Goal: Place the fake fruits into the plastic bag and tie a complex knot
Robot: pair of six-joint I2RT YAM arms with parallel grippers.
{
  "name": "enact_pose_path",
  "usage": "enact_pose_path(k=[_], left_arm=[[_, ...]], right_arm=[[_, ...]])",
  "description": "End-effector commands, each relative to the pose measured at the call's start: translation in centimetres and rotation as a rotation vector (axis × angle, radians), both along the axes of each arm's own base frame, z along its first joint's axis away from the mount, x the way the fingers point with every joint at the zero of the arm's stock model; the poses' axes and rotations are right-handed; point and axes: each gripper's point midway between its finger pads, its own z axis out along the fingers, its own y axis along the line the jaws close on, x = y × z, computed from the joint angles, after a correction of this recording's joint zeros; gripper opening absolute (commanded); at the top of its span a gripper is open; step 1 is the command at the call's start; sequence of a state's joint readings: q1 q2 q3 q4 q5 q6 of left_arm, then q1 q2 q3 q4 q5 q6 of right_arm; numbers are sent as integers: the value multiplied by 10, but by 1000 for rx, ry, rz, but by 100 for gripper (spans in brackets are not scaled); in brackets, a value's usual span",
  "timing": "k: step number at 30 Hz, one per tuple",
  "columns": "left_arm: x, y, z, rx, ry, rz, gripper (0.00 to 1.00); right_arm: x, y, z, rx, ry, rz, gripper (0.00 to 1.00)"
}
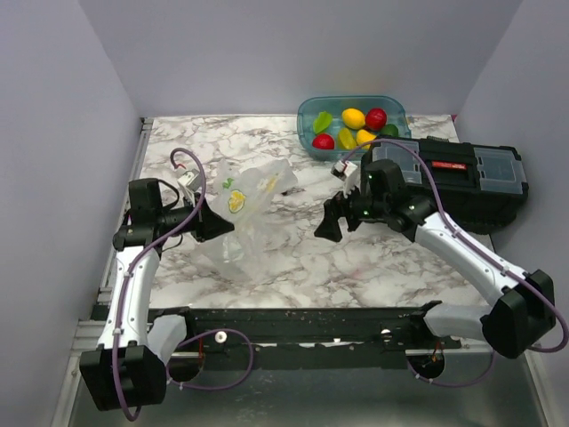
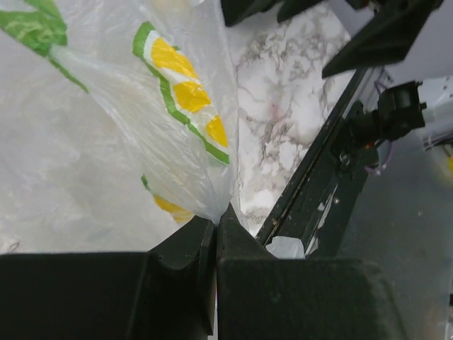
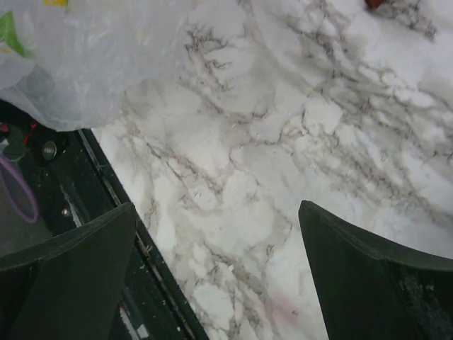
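The left gripper [image 2: 214, 225] is closed tight on a fold of the plastic bag [image 2: 106, 142], which hangs over the marble table [image 1: 391, 258]. The right gripper [image 3: 217, 209] is wide and empty. The fake fruits [image 1: 354, 118] lie in the teal tub [image 1: 305, 120].

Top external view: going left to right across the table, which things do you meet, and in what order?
left pincer, shut on the bag's film → plastic bag → right pincer, open and empty → black case

Bare marble tabletop [image 1: 293, 258] lies open between the plastic bag [image 1: 249, 213] at left and the black case [image 1: 471, 178] on the right edge. The teal tub [image 1: 304, 124] of fake fruits [image 1: 354, 117] occupies the far edge.
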State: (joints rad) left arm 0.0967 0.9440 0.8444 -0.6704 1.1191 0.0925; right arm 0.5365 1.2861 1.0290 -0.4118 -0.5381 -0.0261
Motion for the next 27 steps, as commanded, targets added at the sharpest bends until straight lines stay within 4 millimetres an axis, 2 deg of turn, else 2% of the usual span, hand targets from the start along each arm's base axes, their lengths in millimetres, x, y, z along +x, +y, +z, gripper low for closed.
enact_pose_path(k=[1,4,8,9,13,17,25,26,27], left_arm=[[13,-3,7,-134,45,28,0],[11,-7,1,-186,84,-9,0],[5,-10,5,-225,86,-38,0],[3,-11,7,-232,81,-46,0],[-2,-13,13,-255,83,-66,0],[-5,-14,14,-268,83,-80,0],[-11,-18,19,-289,56,-120,0],[-11,-18,18,-289,55,-118,0],[-11,-18,17,-291,55,-119,0]], right_arm=[[-24,-1,6,98,75,-33,100],[-36,13,6,186,110,42,100],[-25,35,3,267,84,81,100],[-23,44,8,294,67,106,100],[-26,75,2,316,54,198,100],[-37,105,-5,327,54,288,100],[-44,155,-10,438,197,283,100],[-46,158,-17,445,214,274,97],[-47,160,-19,457,220,270,89]])
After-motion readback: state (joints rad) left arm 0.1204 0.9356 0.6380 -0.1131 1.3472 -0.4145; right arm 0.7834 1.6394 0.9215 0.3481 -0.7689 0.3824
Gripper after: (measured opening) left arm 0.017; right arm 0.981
